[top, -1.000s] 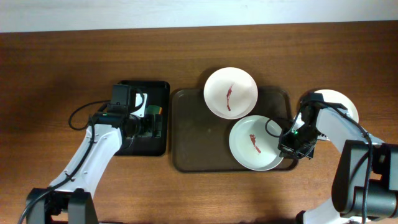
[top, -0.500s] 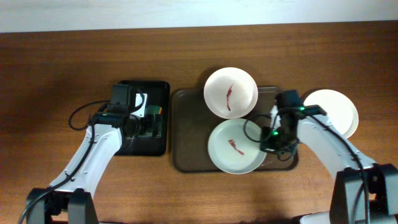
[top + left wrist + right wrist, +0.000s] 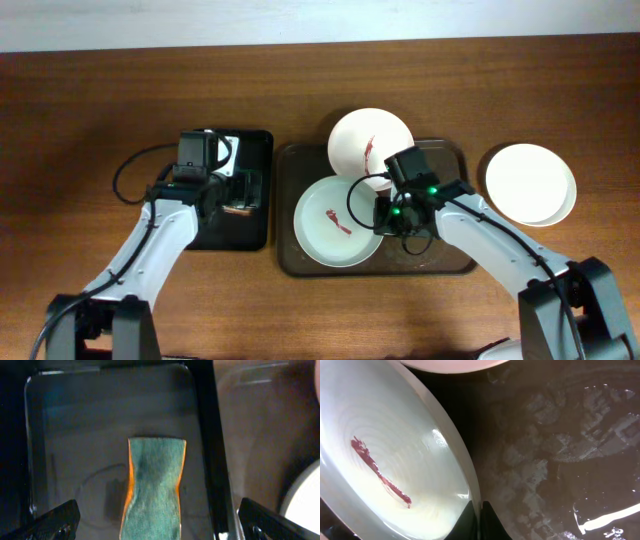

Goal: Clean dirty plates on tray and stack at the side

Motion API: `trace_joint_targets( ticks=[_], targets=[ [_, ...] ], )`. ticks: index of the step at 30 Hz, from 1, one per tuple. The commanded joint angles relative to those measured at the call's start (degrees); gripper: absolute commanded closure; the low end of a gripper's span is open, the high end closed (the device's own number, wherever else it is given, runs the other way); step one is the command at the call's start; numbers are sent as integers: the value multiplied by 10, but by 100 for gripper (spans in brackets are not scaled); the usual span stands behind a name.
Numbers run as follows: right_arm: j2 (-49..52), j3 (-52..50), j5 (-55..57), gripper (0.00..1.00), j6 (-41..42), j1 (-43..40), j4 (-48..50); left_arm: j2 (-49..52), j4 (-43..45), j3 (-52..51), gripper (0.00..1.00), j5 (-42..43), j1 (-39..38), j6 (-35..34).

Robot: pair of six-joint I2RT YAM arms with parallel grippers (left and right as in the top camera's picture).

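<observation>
On wooden table (image 3: 80, 100): brown tray (image 3: 300, 165); black tray (image 3: 258, 228) beside

R hand (image 3: 480, 516) pinches smeared plate (image 3: 385, 460) rim over tray (image 3: 560, 450).

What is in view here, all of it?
tray: one, brown, table centre.
nearer plate: one, white, red smear, on tray.
farther plate: one, white, red smear, over tray's far edge.
plain plate: one, white, right of tray.
black tray: one, black, left of tray.
sponge: one, green, in black tray.
table: one, brown wood.
left gripper: open, above sponge.
right gripper: shut on nearer plate's rim.
</observation>
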Motion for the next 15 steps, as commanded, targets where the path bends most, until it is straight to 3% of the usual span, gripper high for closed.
trace_joint_targets(
  ticks=[1,4,8,10,11,12,15],
  targets=[
    [4,-2,15,96,12,3,3,35,20,-7,0,-9,-1,18],
    [4,-2,15,95,12,3,3,63,30,-7,6,-9,-1,17],
    [4,-2,15,95,12,3,3,104,34,-7,33,-7,-2,17],
    [4,-2,15,95,12,3,3,109,30,-7,60,-2,-2,17],
    [4,-2,14,95,12,3,3,109,30,-7,83,-1,-2,17],
    [4,-2,14,95,12,3,3,109,30,-7,100,0,-2,17],
    [4,-2,14,95,12,3,3,109,29,-7,100,2,-1,17]
  ],
)
